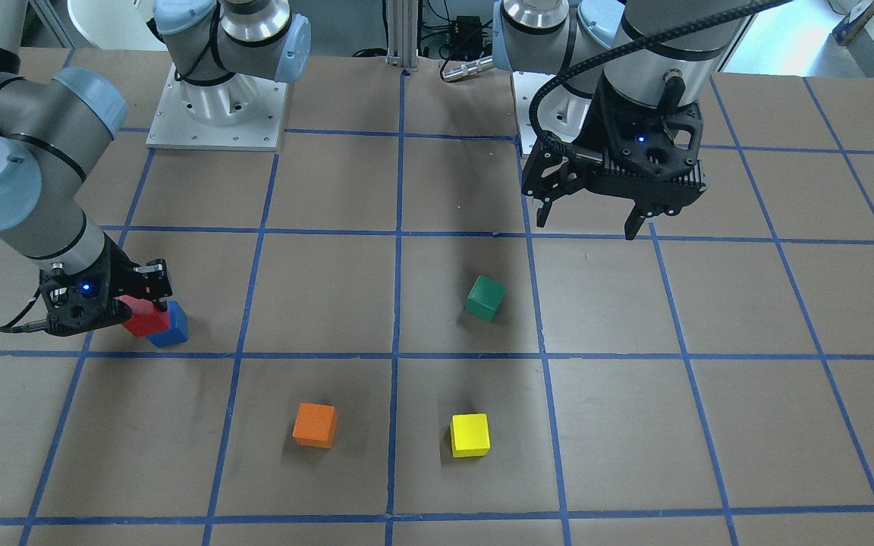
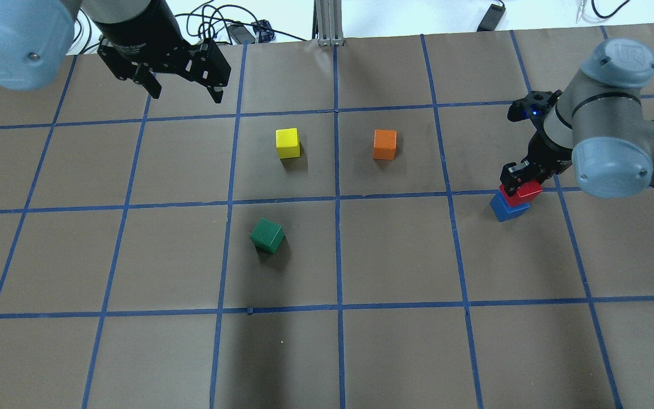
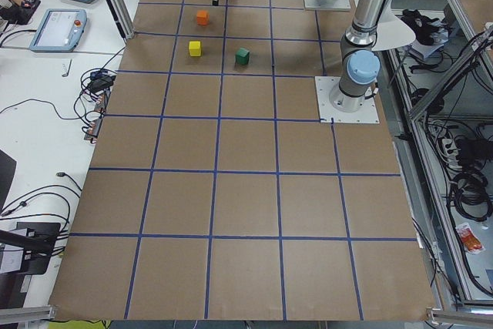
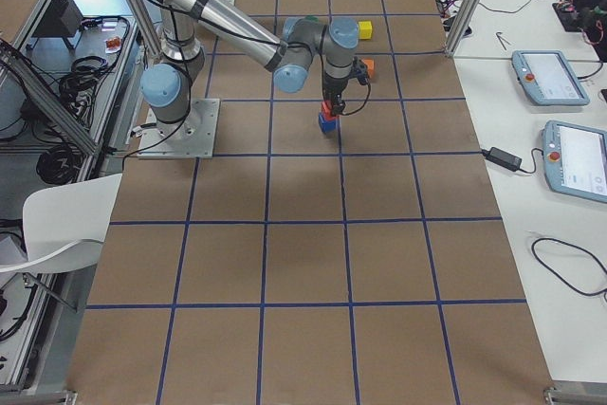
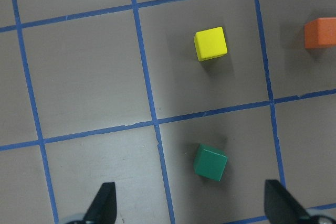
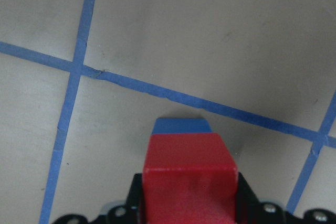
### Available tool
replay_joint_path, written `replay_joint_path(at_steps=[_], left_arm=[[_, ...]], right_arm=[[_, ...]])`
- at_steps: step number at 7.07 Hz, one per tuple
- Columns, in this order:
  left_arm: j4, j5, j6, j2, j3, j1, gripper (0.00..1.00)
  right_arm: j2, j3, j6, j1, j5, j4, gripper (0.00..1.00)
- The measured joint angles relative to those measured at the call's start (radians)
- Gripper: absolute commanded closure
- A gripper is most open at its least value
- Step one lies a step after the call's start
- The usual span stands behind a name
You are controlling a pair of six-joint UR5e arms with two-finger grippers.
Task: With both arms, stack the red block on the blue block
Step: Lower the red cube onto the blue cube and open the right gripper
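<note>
The red block (image 2: 523, 192) is held between the fingers of my right gripper (image 2: 522, 183), which is shut on it. It sits directly over the blue block (image 2: 508, 207), slightly offset; I cannot tell if they touch. In the front-facing view the red block (image 1: 145, 318) and the blue block (image 1: 171, 327) are at the left, under the right gripper (image 1: 143, 307). The right wrist view shows the red block (image 6: 190, 177) with the blue block (image 6: 181, 126) peeking out beyond it. My left gripper (image 2: 186, 94) is open and empty, high over the table; it also shows in the front-facing view (image 1: 586, 226).
A green block (image 2: 267, 235) lies near the middle, below the left gripper in its wrist view (image 5: 210, 162). A yellow block (image 2: 287, 142) and an orange block (image 2: 384, 144) lie farther out. Blue tape lines grid the brown table. The arm bases (image 1: 217, 114) stand at the robot's edge.
</note>
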Motion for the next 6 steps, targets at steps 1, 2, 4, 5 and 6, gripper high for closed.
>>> replay_joint_path(at_steps=[1, 2, 4, 5, 6], left_arm=[[0.0, 0.0, 0.0, 0.0, 0.0, 0.0, 0.0], [0.0, 0.0, -0.001, 0.0, -0.001, 0.0, 0.0], [0.0, 0.0, 0.0, 0.0, -0.001, 0.0, 0.0], [0.0, 0.0, 0.0, 0.0, 0.0, 0.0, 0.0], [0.0, 0.0, 0.0, -0.001, 0.001, 0.0, 0.0]], right_arm=[[-0.001, 0.009, 0.0, 0.0, -0.001, -0.002, 0.87], [-0.001, 0.014, -0.001, 0.0, -0.001, -0.003, 0.38], [-0.001, 0.016, 0.002, 0.0, -0.001, -0.004, 0.03], [0.0, 0.015, 0.004, 0.0, 0.0, -0.004, 0.0], [-0.001, 0.013, 0.004, 0.0, 0.0, -0.004, 0.0]])
